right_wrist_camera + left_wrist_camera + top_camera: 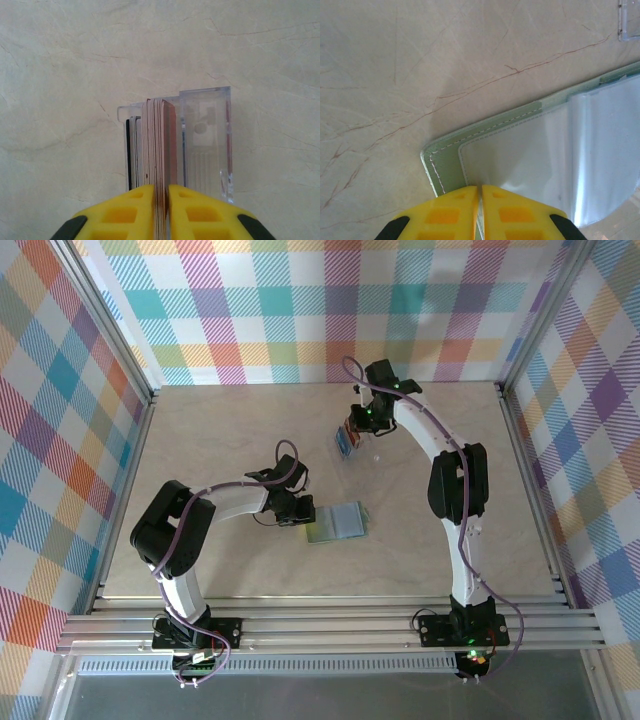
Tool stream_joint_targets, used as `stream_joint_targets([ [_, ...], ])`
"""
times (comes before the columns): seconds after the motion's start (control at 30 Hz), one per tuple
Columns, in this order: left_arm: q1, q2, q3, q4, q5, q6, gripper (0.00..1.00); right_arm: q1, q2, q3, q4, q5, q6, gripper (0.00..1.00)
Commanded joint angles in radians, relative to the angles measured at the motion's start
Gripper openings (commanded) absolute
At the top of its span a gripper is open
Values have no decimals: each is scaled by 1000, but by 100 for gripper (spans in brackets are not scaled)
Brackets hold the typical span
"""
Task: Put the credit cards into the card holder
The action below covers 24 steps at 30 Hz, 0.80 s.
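Observation:
The grey-green card holder (340,523) lies open on the table, its pale inner pocket (535,160) facing up. My left gripper (300,512) sits at its left edge, and its yellow fingers (445,215) are still slightly open around it, not lifting it. The credit cards (159,145) stand on edge, packed together in a clear plastic tray (207,145) near the table's middle back. My right gripper (352,428) hangs over that tray, shut (161,200) on a few reddish cards from the stack. More cards, dark and pale, stand to their left.
The clear tray (346,440) is about a hand's width behind the card holder, and its corner (630,20) shows in the left wrist view. Bare marbled tabletop (220,440) surrounds both. Checked walls and metal rails (130,390) enclose the table.

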<state>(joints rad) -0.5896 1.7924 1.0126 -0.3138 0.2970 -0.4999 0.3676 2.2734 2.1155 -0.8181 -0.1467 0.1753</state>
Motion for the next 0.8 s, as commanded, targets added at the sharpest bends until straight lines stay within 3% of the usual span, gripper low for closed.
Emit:
stream_joint_targets([
  [0.0,-9,25,-1,-34,-2,14,12,-5,-22,32,-25,2,3,14],
  [0.77,-9,28,0,-39,-5,15,12,-4,-102,31,-18,123,35,0],
])
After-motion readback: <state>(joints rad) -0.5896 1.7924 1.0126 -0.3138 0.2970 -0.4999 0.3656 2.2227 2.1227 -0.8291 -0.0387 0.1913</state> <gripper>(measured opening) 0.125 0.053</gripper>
